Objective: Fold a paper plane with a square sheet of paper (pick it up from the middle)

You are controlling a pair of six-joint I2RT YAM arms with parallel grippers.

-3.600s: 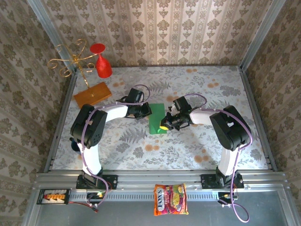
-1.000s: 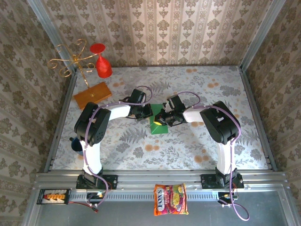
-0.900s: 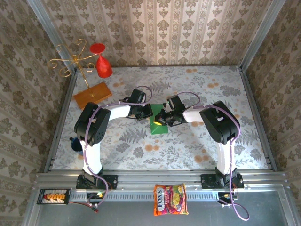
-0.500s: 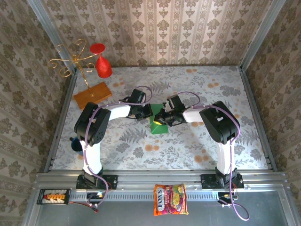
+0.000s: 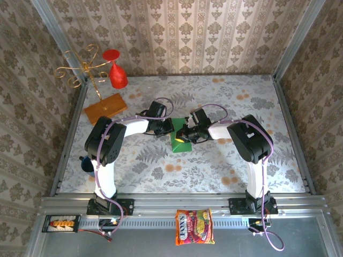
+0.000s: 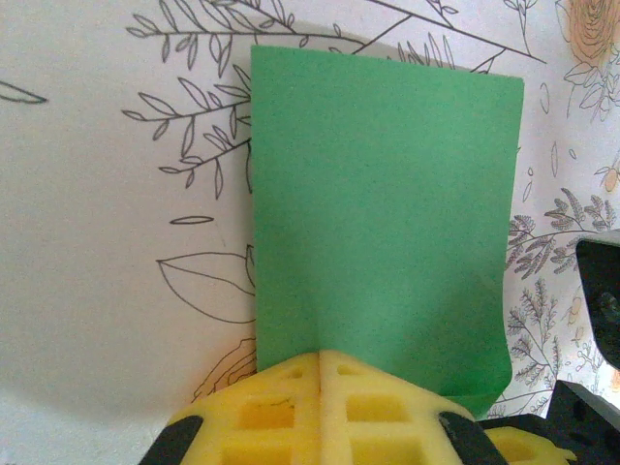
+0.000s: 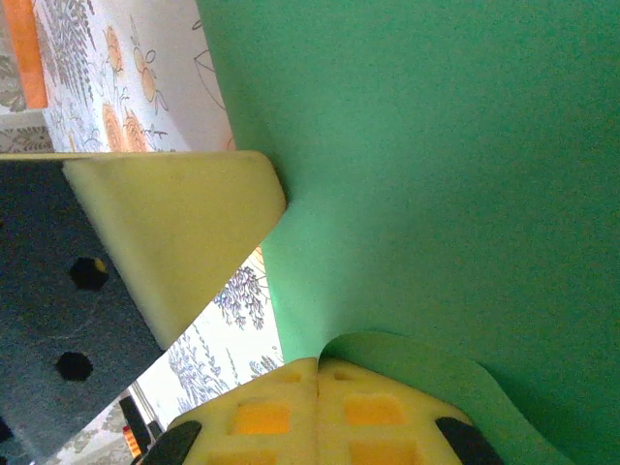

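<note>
Table (image 5: 225, 96), floral-print cloth. Both arms reach in to its middle.

Square sheet of paper (image 5: 177, 144) (image 6: 378, 213) (image 7: 436, 145): plain bright green, unprinted. It lies mid-table between the two wrists and shows as an upright rectangle in the left wrist view.

Orange-brown board (image 5: 105, 107): far left of the table, well apart from the sheet.

Snack packet (image 5: 194, 227): red and yellow, on the near rail. Its print is too small to read.

Left gripper (image 5: 167, 127) (image 6: 320, 363): yellow pads closed together, tips resting on the sheet's edge. Cannot tell whether paper is caught between them.

Right gripper (image 5: 185, 134) (image 7: 318, 366): pads pressed together, pinching a lip of the sheet that curls up off the table. One left finger (image 7: 174, 242) touches the sheet just beside it.
</note>
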